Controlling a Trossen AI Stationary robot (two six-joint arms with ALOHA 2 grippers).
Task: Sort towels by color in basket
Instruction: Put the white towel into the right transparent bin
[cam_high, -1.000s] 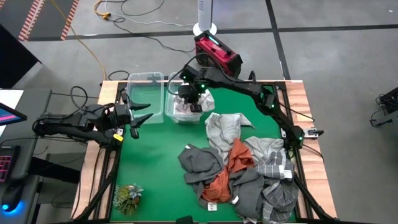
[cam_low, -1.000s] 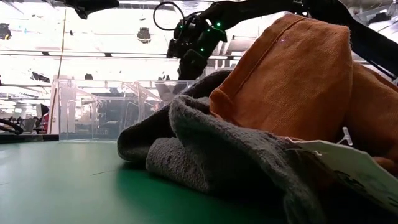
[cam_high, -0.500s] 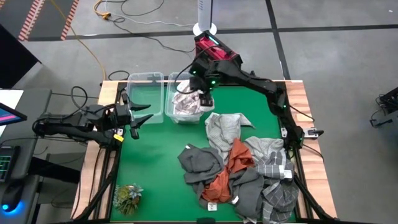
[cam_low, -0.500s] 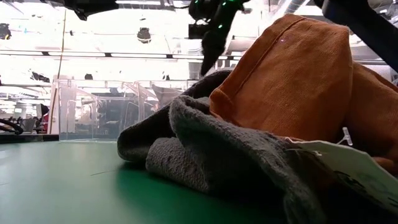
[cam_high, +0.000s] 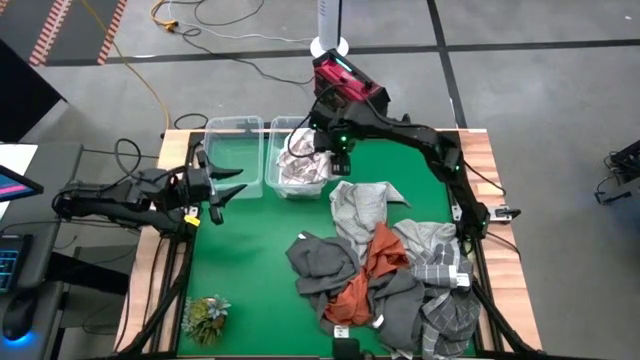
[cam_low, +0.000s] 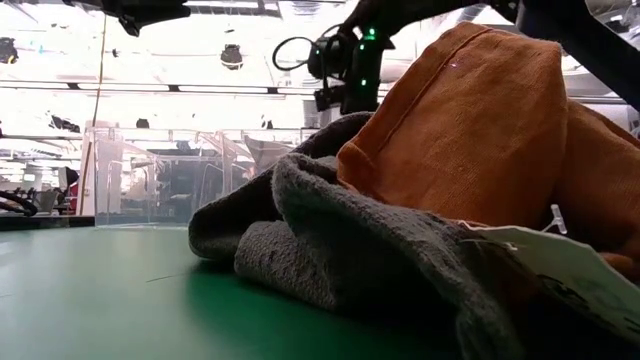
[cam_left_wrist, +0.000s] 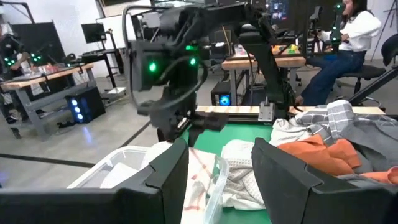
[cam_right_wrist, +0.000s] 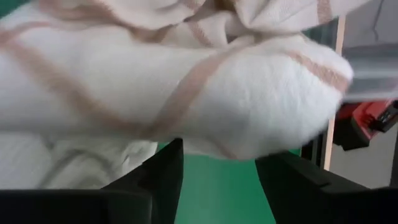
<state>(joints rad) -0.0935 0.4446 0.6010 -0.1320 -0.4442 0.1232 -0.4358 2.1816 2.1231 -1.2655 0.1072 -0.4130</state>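
Table (cam_high: 250, 260): we've got a green mat with wooden edges, both arms over it, bins at the far side and cloth piled on the right.
Towel pile (cam_high: 385, 270): we see dark grey, rust-orange, pale grey and plaid pieces heaped together on the right half of the mat; in the low view the rust-orange towel (cam_low: 470, 120) sits on top of a dark grey towel (cam_low: 330, 240), right up against the lens.
Right bin (cam_high: 300, 168): clear plastic, and we can see a white towel with thin orange stripes (cam_high: 298, 167) lying in it, one part draped over the rim.
Left bin (cam_high: 236, 155): clear, standing just beside the right bin, touching or nearly so.
Right gripper (cam_high: 337, 160): we find it hanging over the near right corner of the right bin, just above the white striped towel; its fingers (cam_right_wrist: 163, 171) are spread apart with nothing between them, the towel filling the wrist view beyond.
Left gripper (cam_high: 228, 190): parked at the left table edge, beside the left bin, fingers (cam_left_wrist: 168, 177) partly open and holding nothing.
Plant (cam_high: 205, 316): a small leafy clump at the near left corner, well apart from the towels.
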